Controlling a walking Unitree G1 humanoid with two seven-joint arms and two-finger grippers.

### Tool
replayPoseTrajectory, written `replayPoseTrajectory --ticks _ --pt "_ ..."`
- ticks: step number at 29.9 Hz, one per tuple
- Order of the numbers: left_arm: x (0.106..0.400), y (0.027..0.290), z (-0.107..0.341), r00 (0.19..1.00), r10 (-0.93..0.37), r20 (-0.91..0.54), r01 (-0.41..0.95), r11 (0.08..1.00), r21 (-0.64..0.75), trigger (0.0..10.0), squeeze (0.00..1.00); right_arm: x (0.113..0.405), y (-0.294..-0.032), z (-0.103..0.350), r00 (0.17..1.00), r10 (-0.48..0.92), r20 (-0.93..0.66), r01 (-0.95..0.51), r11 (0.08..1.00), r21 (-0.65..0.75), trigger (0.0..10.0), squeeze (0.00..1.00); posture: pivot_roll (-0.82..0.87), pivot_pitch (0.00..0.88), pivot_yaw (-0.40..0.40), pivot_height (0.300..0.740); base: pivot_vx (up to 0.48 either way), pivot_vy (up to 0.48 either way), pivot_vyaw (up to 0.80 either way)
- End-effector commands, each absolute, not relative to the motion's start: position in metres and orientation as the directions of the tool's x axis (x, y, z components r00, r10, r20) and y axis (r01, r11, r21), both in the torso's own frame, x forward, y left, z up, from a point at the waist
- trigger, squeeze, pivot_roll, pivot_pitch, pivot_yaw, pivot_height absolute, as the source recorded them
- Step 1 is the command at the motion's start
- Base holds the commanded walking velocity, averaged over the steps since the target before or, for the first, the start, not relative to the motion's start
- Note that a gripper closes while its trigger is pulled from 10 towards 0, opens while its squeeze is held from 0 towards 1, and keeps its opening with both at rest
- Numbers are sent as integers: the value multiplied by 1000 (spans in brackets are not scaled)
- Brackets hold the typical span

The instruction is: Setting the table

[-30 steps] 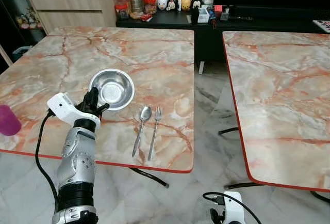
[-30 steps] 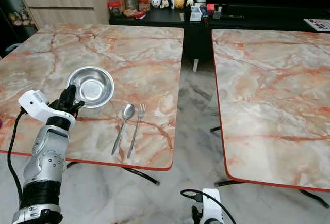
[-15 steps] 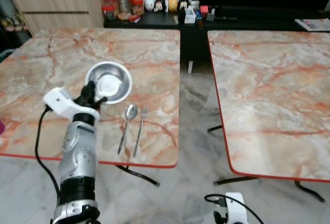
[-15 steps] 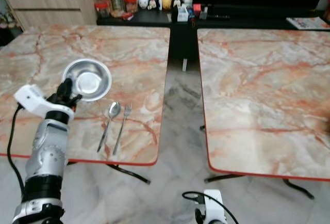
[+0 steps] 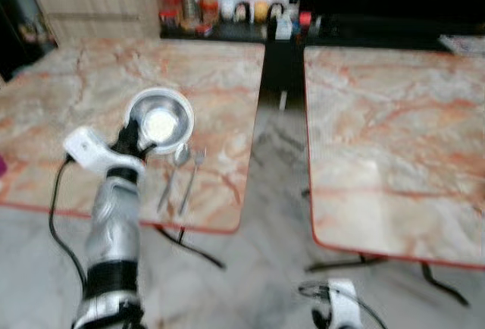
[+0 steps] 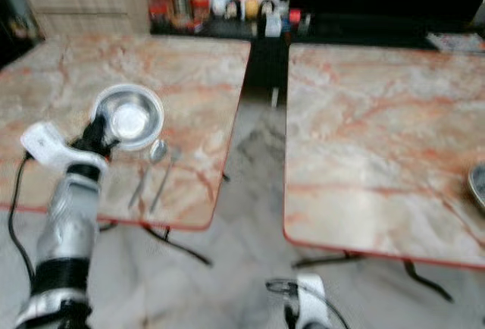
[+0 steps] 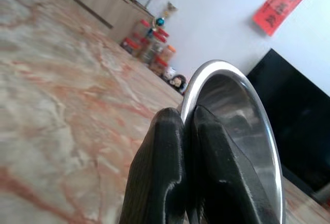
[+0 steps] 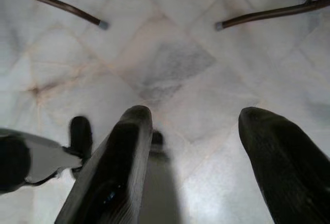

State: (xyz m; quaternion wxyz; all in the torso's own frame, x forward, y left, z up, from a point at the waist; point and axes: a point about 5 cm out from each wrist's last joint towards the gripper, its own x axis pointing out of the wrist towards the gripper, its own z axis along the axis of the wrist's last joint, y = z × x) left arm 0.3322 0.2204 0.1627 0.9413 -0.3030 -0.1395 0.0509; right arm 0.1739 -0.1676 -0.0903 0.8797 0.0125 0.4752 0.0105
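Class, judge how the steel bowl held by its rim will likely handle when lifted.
The bowl looks thin and polished, so probably stiff, light and somewhat slippery. The left gripper pinches only its rim, so it may tilt or swing.

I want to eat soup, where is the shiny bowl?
The bowl is above the left table, its near rim pinched by the left gripper, with the spoon and fork just to its right.
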Motion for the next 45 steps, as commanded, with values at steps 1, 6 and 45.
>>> replayPoseTrajectory --ticks 1,6,45 --pt "337 212 169 954 160 253 20 810 -587 10000 0 174 -174 -90 550 14 -835 5 1000 20 10000 0 23 0 2 740 0 -480 0" --pt "340 207 173 954 149 262 34 811 -584 10000 0 174 -175 -90 549 4 -836 8 1000 10 10000 0 18 0 1 740 0 -478 0" --pt "343 161 182 955 3 298 176 801 -573 10000 0 180 -176 -86 577 8 -817 29 999 30 10000 0 7 0 -2 740 0 -473 0"
